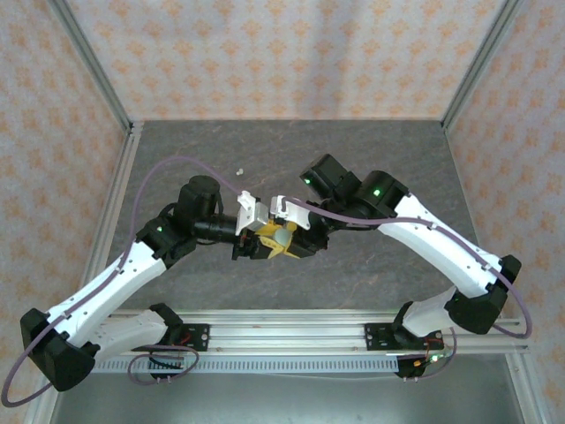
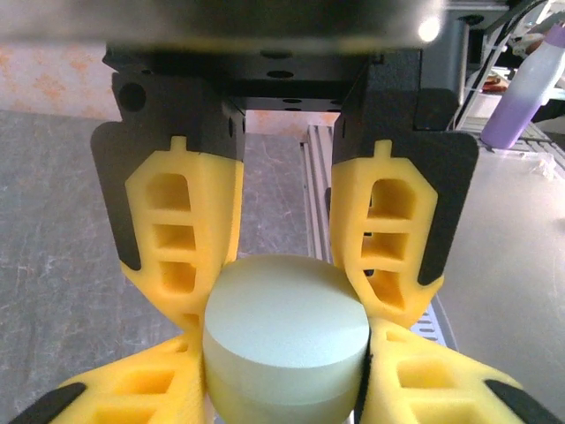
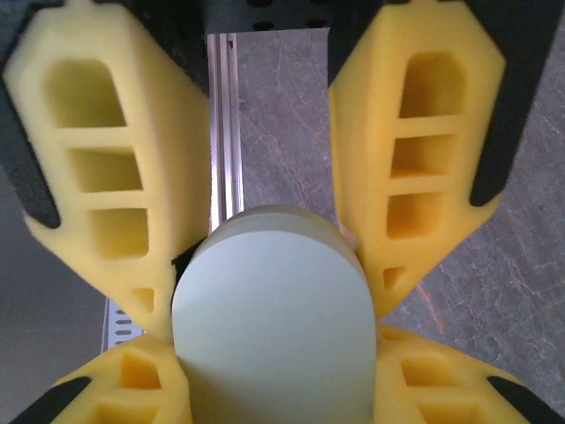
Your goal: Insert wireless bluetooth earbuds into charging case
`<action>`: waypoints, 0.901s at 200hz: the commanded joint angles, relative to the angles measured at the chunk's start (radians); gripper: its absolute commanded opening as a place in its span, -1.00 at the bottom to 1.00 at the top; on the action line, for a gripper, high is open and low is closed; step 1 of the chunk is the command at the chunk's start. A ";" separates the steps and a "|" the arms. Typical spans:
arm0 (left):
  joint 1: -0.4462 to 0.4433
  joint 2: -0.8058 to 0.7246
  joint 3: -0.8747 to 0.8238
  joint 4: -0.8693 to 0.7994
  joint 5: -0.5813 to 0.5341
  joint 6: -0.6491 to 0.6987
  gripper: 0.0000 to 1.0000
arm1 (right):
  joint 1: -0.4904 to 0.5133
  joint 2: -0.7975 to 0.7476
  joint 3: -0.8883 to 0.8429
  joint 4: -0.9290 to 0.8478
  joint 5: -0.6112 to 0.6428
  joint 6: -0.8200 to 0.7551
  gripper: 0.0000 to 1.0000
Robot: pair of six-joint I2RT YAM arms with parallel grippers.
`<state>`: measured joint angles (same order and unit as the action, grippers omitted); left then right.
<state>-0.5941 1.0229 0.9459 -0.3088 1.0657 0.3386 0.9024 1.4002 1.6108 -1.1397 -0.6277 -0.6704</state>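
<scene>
A pale green oval charging case [image 1: 280, 237] hangs above the middle of the table, gripped from both sides. My left gripper [image 1: 261, 240] comes in from the left, and in the left wrist view its yellow fingers [image 2: 187, 283] press the case [image 2: 284, 331] on both flanks. From the right, my right gripper [image 1: 298, 238] is shut on the same case [image 3: 269, 327], its fingertips [image 3: 371, 265] against the sides. The case's lid looks closed. One tiny whitish earbud [image 1: 239, 172] lies on the table behind the grippers.
The grey stone-patterned table [image 1: 388, 159] is bounded by patterned walls at the back and sides. An aluminium rail [image 1: 291, 331] runs along the near edge by the arm bases.
</scene>
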 commanded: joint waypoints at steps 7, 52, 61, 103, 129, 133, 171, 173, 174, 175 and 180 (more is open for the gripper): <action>-0.001 -0.022 -0.018 0.046 -0.035 -0.020 -0.40 | 0.010 -0.049 -0.018 0.105 -0.011 0.022 -0.37; 0.001 -0.040 -0.043 0.066 -0.054 -0.058 -0.58 | 0.009 -0.092 -0.050 0.144 0.086 0.043 0.18; 0.003 -0.042 -0.047 0.066 -0.058 -0.063 -0.60 | 0.010 -0.103 -0.057 0.152 0.106 0.052 0.27; 0.022 -0.059 -0.068 0.084 -0.114 -0.107 -0.69 | -0.011 -0.199 -0.114 0.226 0.156 0.131 0.44; 0.046 -0.075 -0.083 0.109 -0.165 -0.146 -0.71 | -0.058 -0.266 -0.166 0.332 0.184 0.301 0.53; 0.050 -0.079 -0.087 0.116 -0.176 -0.155 -0.72 | -0.068 -0.275 -0.178 0.361 0.188 0.345 0.53; 0.062 -0.112 -0.113 0.199 -0.295 -0.245 -0.74 | -0.164 -0.261 -0.215 0.541 0.210 0.839 0.46; 0.062 -0.113 -0.113 0.203 -0.299 -0.247 -0.74 | -0.167 -0.258 -0.214 0.543 0.204 0.860 0.45; 0.061 -0.114 -0.113 0.205 -0.299 -0.250 -0.74 | -0.169 -0.254 -0.214 0.544 0.202 0.871 0.45; 0.061 -0.114 -0.113 0.208 -0.301 -0.253 -0.74 | -0.171 -0.252 -0.213 0.544 0.198 0.881 0.45; 0.061 -0.118 -0.114 0.219 -0.307 -0.263 -0.74 | -0.178 -0.240 -0.209 0.549 0.190 0.933 0.43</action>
<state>-0.5404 0.9348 0.8413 -0.1974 0.8417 0.1528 0.7574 1.1213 1.4040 -0.7200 -0.4473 -0.1085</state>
